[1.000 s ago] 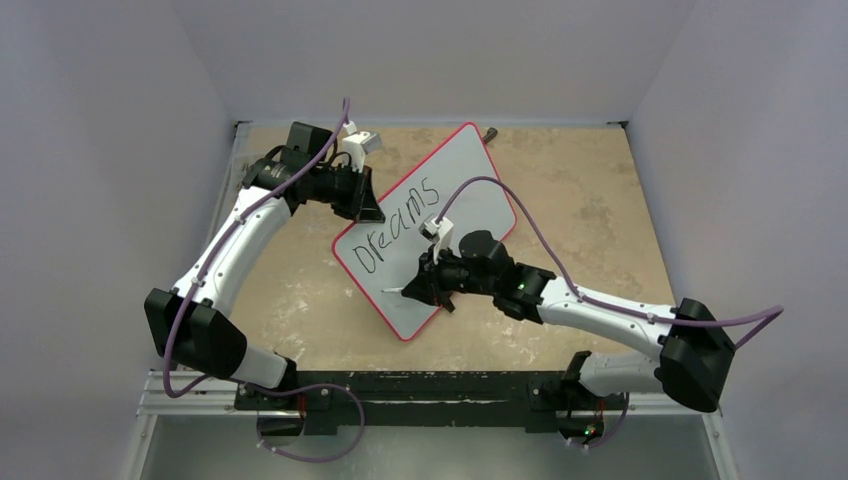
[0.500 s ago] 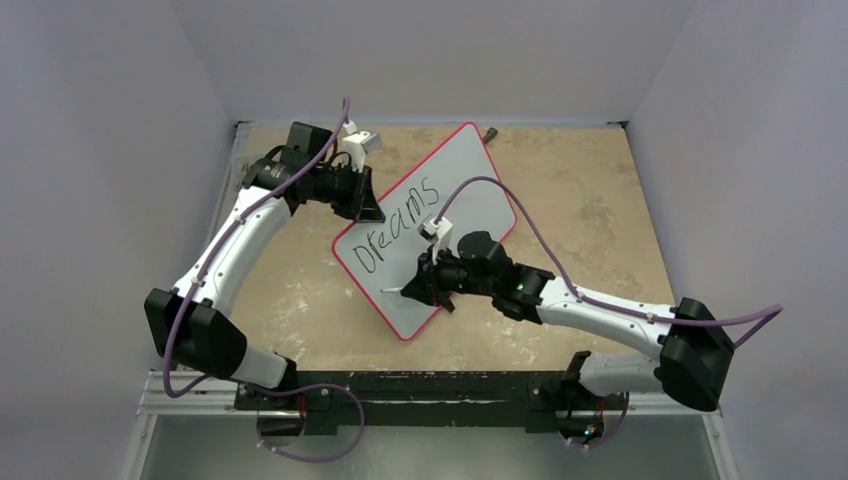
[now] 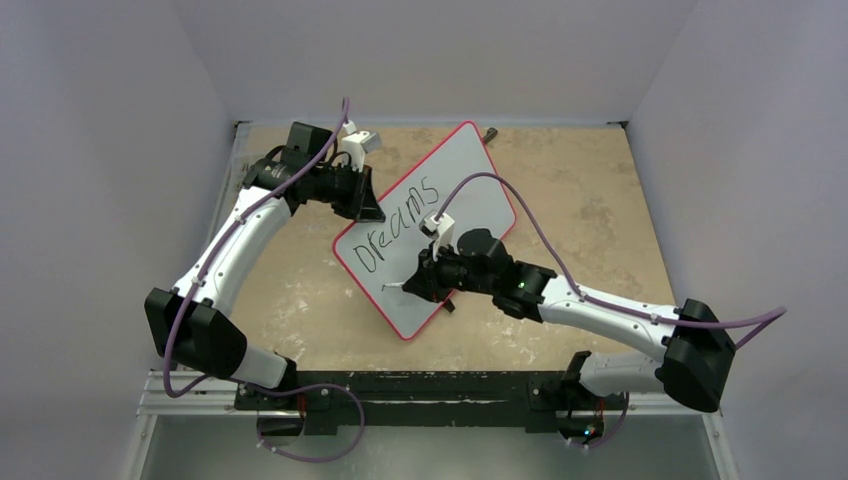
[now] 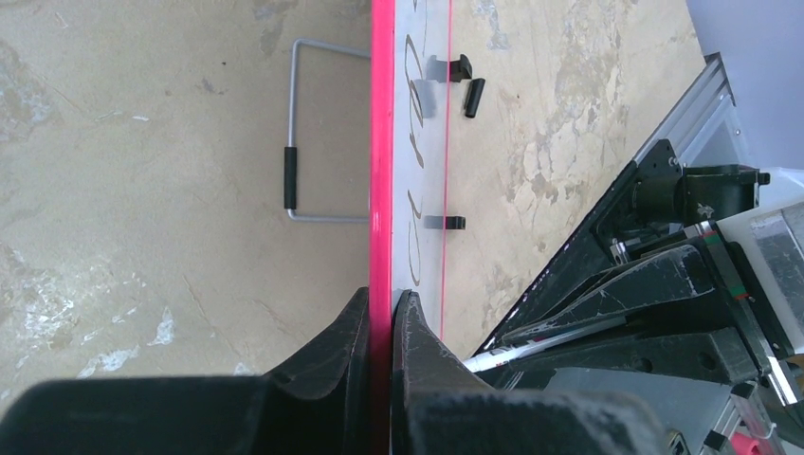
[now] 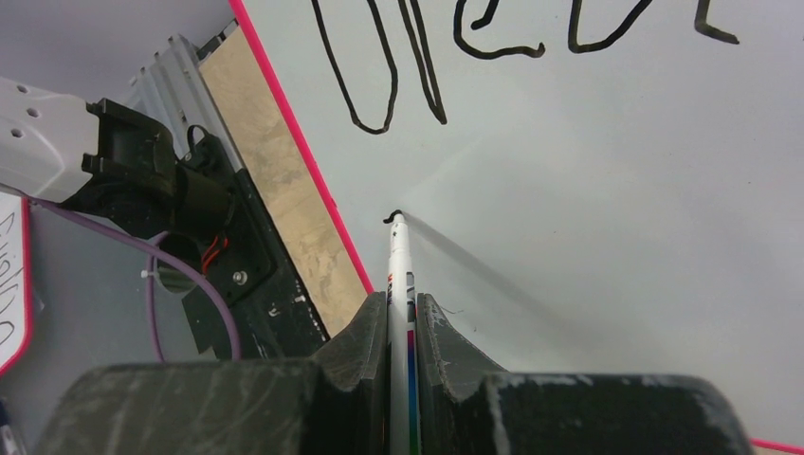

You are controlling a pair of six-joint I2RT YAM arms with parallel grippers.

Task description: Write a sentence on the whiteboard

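Note:
The whiteboard, white with a thin red rim, lies slanted on the table and also shows in the right wrist view. The black word "Dreams" is written on it. My left gripper is shut on the board's far-left rim. My right gripper is shut on a white marker. The marker's tip touches the board below the "D" and has left a small black mark.
A wire stand and small black clips show beside the board's edge in the left wrist view. A small dark object lies near the table's back edge. Grey walls enclose the table on three sides.
My right gripper has shifted slightly with the marker, its tip now lower-left of the written word. The left arm and board have not moved.

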